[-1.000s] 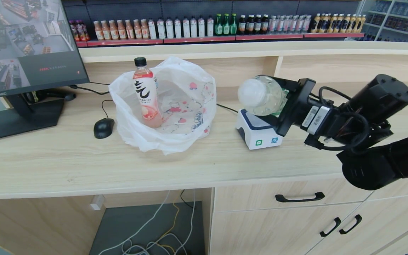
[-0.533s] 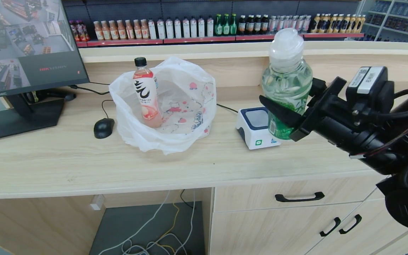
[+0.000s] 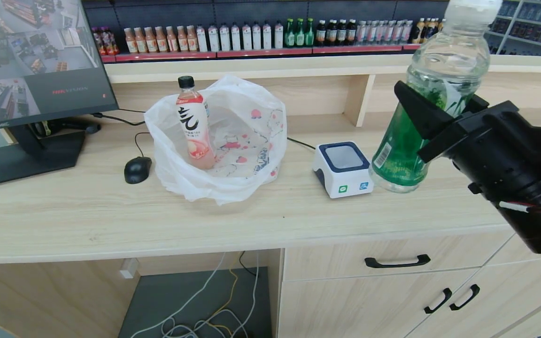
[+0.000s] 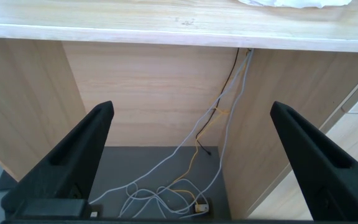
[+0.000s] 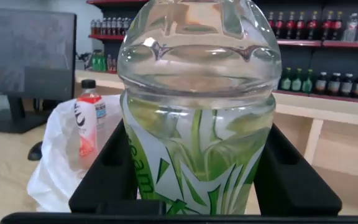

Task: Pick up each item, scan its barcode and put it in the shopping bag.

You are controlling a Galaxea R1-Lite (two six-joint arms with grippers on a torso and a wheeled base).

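Note:
A clear bottle with a green label (image 3: 421,108) (image 5: 197,130) is held upright in the air at the right of the counter, with my right gripper (image 3: 444,119) shut on its middle. It hangs just right of the white barcode scanner (image 3: 342,170). The white shopping bag (image 3: 226,141) (image 5: 58,165) stands open left of the scanner, with a pink drink bottle (image 3: 194,123) (image 5: 89,121) upright inside. My left gripper (image 4: 188,155) is open in front of the counter's edge, facing the cables in the recess, with nothing between its fingers.
A monitor (image 3: 31,61) stands at the counter's far left, and a black mouse (image 3: 137,169) lies beside the bag. A raised ledge (image 3: 298,65) runs along the counter's back, with shelves of drinks behind. Drawers with black handles (image 3: 396,262) sit under the counter's right half.
My right gripper turned the green-labelled bottle from lying over the scanner to upright and carried it up and to the right, off the scanner. The bag and the pink bottle stayed put.

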